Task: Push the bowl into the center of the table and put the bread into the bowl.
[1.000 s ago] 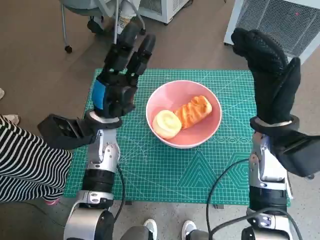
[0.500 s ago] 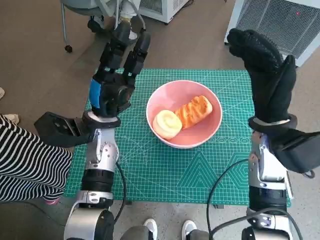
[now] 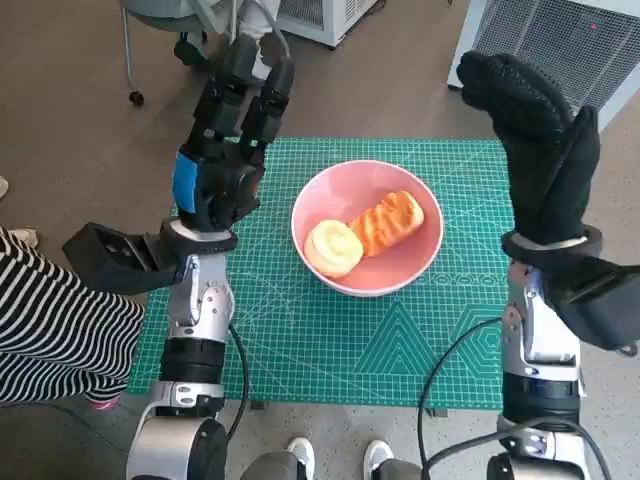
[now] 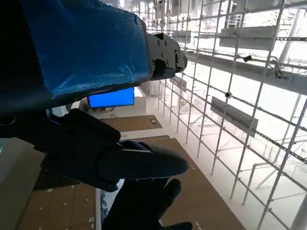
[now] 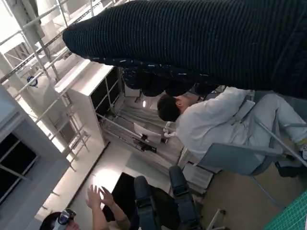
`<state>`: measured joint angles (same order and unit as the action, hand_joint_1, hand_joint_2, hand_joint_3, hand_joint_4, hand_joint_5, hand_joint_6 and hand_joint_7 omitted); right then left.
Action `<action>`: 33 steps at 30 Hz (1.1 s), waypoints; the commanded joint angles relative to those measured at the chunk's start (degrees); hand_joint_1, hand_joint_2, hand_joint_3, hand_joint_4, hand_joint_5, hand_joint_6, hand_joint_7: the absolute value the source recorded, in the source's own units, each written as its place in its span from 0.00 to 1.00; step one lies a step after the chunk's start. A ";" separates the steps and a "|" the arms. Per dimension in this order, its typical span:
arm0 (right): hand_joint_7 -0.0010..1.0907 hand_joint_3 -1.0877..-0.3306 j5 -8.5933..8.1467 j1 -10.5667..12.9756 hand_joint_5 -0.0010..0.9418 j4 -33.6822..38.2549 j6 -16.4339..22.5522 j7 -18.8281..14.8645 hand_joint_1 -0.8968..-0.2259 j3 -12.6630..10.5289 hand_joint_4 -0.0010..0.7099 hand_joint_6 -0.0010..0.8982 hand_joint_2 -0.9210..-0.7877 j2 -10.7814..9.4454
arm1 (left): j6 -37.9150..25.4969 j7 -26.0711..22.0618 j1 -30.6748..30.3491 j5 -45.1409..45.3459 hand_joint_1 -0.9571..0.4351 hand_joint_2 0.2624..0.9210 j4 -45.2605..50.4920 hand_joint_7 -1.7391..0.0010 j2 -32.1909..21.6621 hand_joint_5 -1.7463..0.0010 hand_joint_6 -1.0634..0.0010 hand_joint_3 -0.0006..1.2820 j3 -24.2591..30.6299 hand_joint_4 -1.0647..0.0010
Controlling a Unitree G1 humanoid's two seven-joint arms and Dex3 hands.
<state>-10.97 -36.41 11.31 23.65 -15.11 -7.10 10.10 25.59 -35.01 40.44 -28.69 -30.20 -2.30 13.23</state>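
The pink bowl point(image 3: 367, 228) sits mid-mat holding the bread point(image 3: 393, 223), soft and light, best taken by its sides. Left hand point(image 3: 222, 170) and right hand point(image 3: 543, 150) are raised, spread, empty.

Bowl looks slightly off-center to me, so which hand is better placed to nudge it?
Probably the left hand: it hangs close beside the bowl, over the mat. The right hand is raised farther off, past the mat's edge.
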 commanded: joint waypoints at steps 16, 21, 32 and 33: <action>0.37 0.47 -0.25 0.82 0.00 2.79 1.13 -0.36 0.27 0.52 0.28 0.13 0.00 -0.43 | 4.82 3.81 -1.15 5.41 0.53 1.00 0.28 0.93 -0.46 0.98 0.72 0.07 -0.05 0.75; 0.36 0.48 -0.63 0.80 0.00 3.02 1.11 -0.43 0.26 0.44 0.28 0.12 0.00 -0.47 | 5.89 4.01 -1.07 5.68 0.54 1.00 -0.19 0.93 -0.44 0.98 0.71 0.07 -0.10 0.75; 0.36 0.48 -0.94 1.18 0.00 2.81 1.23 -0.34 0.26 0.41 0.28 0.12 0.00 -0.94 | 5.25 3.45 -1.13 4.77 0.56 1.00 0.12 0.92 -0.15 0.98 0.69 0.07 -0.10 0.73; 0.36 0.48 -0.97 1.27 0.00 2.79 1.28 -0.36 0.26 0.39 0.29 0.12 0.00 -0.97 | 5.16 3.36 -1.20 4.68 0.56 1.00 0.19 0.92 -0.09 0.98 0.68 0.07 -0.13 0.72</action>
<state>-11.26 -36.39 13.51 25.19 -15.13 -6.57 9.68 30.84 -31.30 39.80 -23.41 -30.28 -2.34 13.18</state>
